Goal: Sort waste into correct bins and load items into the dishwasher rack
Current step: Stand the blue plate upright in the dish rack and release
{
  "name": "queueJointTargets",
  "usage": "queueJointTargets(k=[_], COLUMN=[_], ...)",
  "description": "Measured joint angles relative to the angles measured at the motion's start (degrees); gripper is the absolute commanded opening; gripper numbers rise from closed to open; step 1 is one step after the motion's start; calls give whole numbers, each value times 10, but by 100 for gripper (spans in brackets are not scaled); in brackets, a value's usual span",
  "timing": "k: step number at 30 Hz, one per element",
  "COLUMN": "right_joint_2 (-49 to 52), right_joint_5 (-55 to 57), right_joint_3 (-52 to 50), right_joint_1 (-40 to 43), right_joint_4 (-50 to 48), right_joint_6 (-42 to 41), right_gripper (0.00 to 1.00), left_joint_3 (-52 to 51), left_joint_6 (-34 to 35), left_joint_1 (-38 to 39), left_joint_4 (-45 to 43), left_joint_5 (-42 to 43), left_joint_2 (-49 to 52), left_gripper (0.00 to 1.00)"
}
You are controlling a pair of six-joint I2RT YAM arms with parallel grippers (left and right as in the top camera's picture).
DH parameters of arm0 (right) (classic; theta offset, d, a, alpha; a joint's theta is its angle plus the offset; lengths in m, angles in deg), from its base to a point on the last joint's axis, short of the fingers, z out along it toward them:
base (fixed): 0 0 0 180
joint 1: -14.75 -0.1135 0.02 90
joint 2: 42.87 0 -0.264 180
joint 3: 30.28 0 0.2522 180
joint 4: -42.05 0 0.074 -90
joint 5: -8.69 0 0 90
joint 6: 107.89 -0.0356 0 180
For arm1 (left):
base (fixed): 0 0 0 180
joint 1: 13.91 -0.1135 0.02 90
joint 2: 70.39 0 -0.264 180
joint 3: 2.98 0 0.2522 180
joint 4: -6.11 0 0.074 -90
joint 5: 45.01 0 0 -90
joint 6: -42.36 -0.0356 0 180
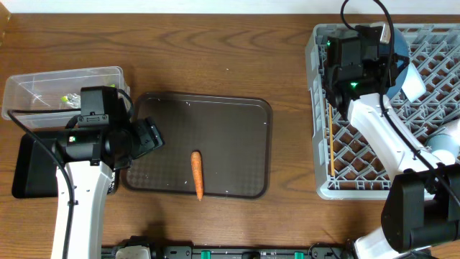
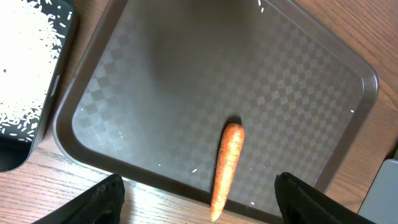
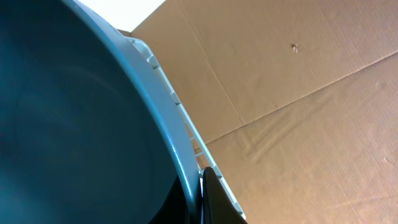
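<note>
One carrot (image 1: 196, 174), brown tray (image 1: 230, 137), clear box (image 1: 65, 72), black tray (image 1: 32, 173), rack (image 1: 317, 86) and plate (image 3: 62, 112) each; perhaps one bowl (image 1: 445, 140)

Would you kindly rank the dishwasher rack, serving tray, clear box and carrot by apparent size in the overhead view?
1. Grey pegged plastic dishwasher rack, though cropped.
2. Brown rectangular serving tray.
3. Clear rectangular plastic box, partly hidden.
4. Small orange carrot.

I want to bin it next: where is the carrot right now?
Overhead view: the carrot lies on the brown serving tray, midway along its near edge, thin tip on the rim, on the left arm's side.
</note>
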Motion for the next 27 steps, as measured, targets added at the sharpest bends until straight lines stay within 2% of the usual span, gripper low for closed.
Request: queueJointTargets(k=[2,4,5,6,7,13,20,27], right_joint_2=[0,0,0,1,2,6,6,-19], right_joint_5=[0,0,-7,-19,-30,-113,-140,-191], right_joint_3=[0,1,2,2,1,1,1,1], right_joint_1=[-1,-6,-10,-16,-22,-57,-65,-65], right_joint_4=[8,23,35,50,64,138,178,231], right_joint_6=[0,-4,-3,-3,-3,-23,-82,-112], right_gripper=[2,29,49,64,71,72,73,80], left_joint_3=[0,0,0,0,0,0,0,0], left_joint_6=[0,0,0,0,0,0,-1,-2], left_joint_1=[0,0,0,0,0,0,0,0], left_joint_4=[0,0,0,0,0,0,0,0], left_joint_5=[0,0,0,0,0,0,0,0], left_joint_2=[0,0,0,0,0,0,0,0], left_gripper=[78,78,78,78,78,78,78,78])
